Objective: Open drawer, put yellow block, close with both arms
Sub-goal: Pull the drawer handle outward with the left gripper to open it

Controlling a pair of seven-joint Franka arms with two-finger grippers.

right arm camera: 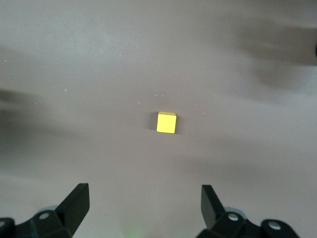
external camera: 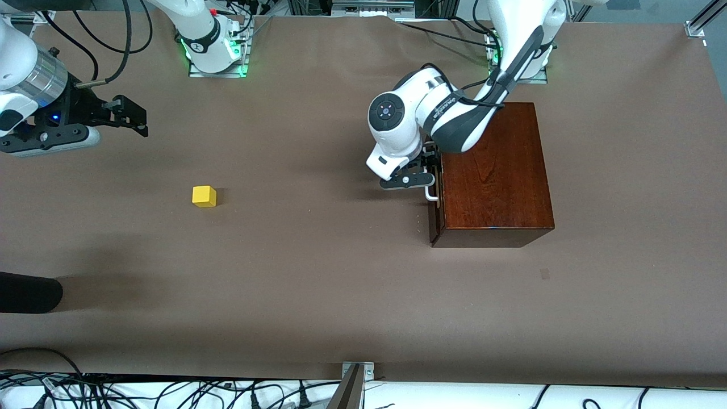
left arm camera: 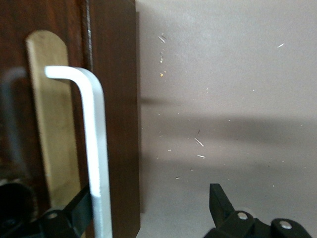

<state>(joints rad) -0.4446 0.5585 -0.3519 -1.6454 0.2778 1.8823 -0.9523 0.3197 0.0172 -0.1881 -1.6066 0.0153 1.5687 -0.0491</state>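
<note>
The dark mahogany box point(external camera: 494, 170) stands toward the left arm's end of the table. Its drawer point(external camera: 435, 218) is shut, with its front facing the right arm's end. My left gripper point(external camera: 430, 169) is open at the white bar handle point(external camera: 431, 194). In the left wrist view the handle point(left arm camera: 94, 139) runs between the spread fingers point(left arm camera: 220, 203) of my left gripper point(left arm camera: 148, 198), against the drawer front point(left arm camera: 119, 124). The yellow block point(external camera: 204, 196) lies on the table toward the right arm's end. My right gripper point(external camera: 136, 118) is open and empty in the air, with the block point(right arm camera: 166, 122) ahead of its fingers point(right arm camera: 146, 196).
A black rounded object point(external camera: 28, 292) juts in at the table's edge at the right arm's end. Cables point(external camera: 170, 392) and a metal post point(external camera: 352, 386) run along the table's edge nearest the front camera. Brown table point(external camera: 318, 272) lies bare between block and box.
</note>
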